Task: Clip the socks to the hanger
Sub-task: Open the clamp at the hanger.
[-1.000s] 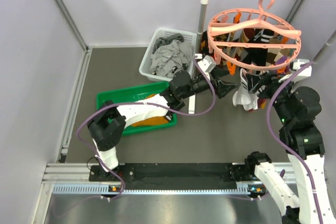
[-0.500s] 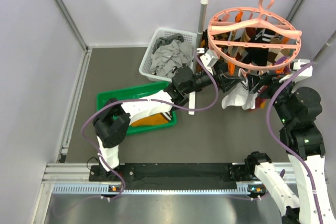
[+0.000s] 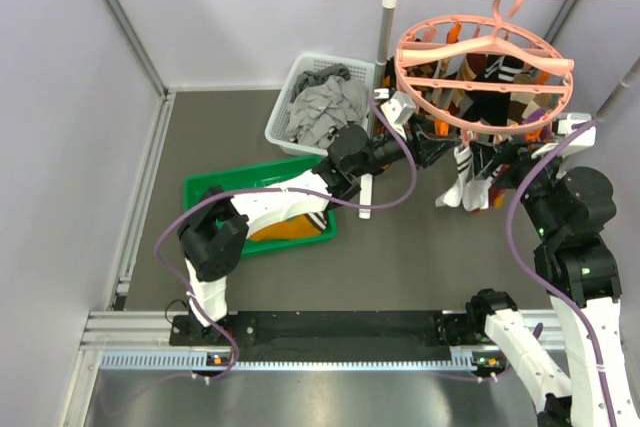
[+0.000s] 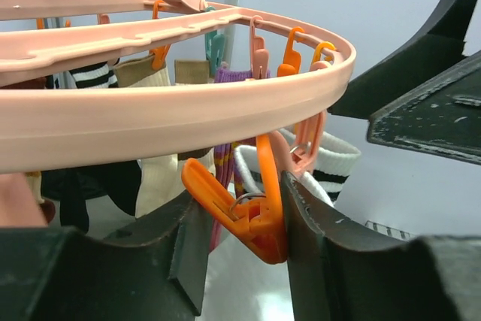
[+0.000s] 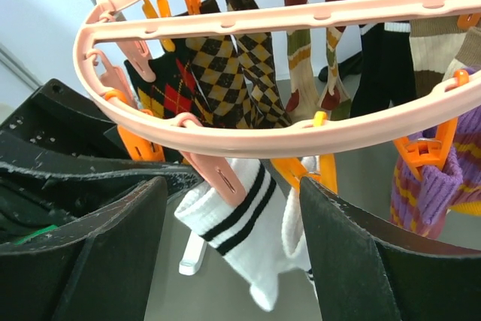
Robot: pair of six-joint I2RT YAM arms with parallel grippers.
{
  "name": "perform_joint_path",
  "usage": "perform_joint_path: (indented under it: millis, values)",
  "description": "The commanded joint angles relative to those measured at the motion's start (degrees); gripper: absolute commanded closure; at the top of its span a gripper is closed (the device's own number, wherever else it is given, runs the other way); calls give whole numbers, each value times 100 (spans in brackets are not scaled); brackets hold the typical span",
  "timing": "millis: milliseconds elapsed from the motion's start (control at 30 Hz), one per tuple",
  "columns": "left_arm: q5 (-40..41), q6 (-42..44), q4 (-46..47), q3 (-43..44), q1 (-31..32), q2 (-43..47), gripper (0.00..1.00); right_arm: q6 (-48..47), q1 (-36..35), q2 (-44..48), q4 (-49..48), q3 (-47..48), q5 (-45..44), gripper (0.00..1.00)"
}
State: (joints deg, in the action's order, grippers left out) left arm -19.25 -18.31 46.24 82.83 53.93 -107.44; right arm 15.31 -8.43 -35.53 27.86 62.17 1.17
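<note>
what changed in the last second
The left fingers moved in to the hanger rim and closed around an orange clip. The white striped sock, bunched up before, now hangs straight down from the rim. The hanger and the open right fingers stayed put.
</note>
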Motion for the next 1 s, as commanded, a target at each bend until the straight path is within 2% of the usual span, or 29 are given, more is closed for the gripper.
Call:
perform_joint_path:
  millis: [0,167,300,533,667,967]
  values:
    - [131,-77,158,-12,3,196,57,-160,-89,125,-70,392,138,30]
    - [439,124,-289,-39,108,320,68,-195,-98,116,-61,559,506,30]
    - [895,459,-659,-21,293,390,72,-186,-89,11,-9,752,981,30]
    - [1730,986,-1038,128,670,408,73,-20,-89,-393,422,1095,1640,33]
    - [2187,1312,-1161,251,864,346,72,94,-98,-692,826,1262,1904,39]
    - [2443,1575,-1284,348,1049,320,66,367,-89,-842,959,1078,1457,50]
